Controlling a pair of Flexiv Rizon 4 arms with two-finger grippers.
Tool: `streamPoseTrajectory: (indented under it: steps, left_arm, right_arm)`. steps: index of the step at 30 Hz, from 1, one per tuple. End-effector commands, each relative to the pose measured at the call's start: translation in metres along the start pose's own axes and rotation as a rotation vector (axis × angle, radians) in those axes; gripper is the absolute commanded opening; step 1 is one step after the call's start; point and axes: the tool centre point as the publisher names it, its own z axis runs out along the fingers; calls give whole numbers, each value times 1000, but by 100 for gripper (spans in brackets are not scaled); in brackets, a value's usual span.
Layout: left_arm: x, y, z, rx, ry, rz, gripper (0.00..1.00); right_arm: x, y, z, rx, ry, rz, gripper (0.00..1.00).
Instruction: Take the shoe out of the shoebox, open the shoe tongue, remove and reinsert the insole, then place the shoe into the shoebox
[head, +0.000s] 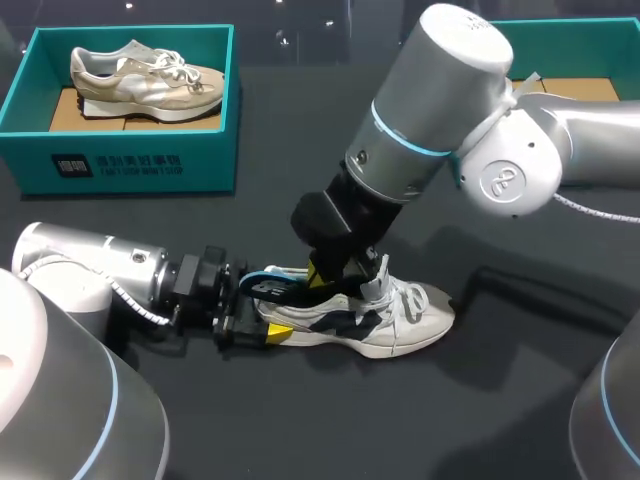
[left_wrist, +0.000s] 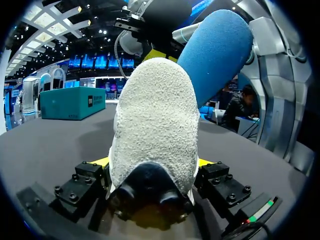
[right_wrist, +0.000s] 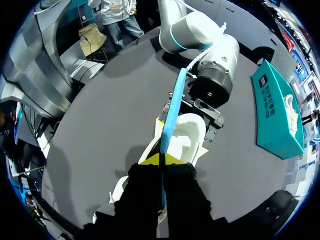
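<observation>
A white shoe (head: 400, 315) with dark side panels lies on the dark table, toe pointing right. My left gripper (head: 262, 320) comes in low from the left, and its widely spread fingers press both sides of the heel (left_wrist: 155, 125). My right gripper (head: 335, 272) hangs over the shoe's opening (right_wrist: 187, 137) and is shut on a blue insole (right_wrist: 172, 110). In the right wrist view the insole stands on edge and runs from the fingers (right_wrist: 152, 161) toward the heel. Its blue end (left_wrist: 215, 55) rises above the heel in the left wrist view and shows near the heel collar (head: 272, 287).
A teal shoebox (head: 130, 160) stands at the back left with a beige shoe (head: 145, 80) inside; it also shows in the right wrist view (left_wrist: 70, 102) (right_wrist: 275, 115). A second teal box (head: 570, 30) sits at the back right, behind my right arm.
</observation>
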Motion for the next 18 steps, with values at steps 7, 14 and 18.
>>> streamPoseTrajectory:
  steps: [7,14,18]
  left_arm:
    - [-1,-1,1,0,-1,0,0]
    - [-1,-1,1,0,-1,0,0]
    - [-1,-1,1,0,-1,0,0]
  right_arm:
    - [-3,3,-7,-49,-23,161,28]
    - [0,2,-11,-99,11,253,45]
    - [-2,-1,-10,-141,45,315,44]
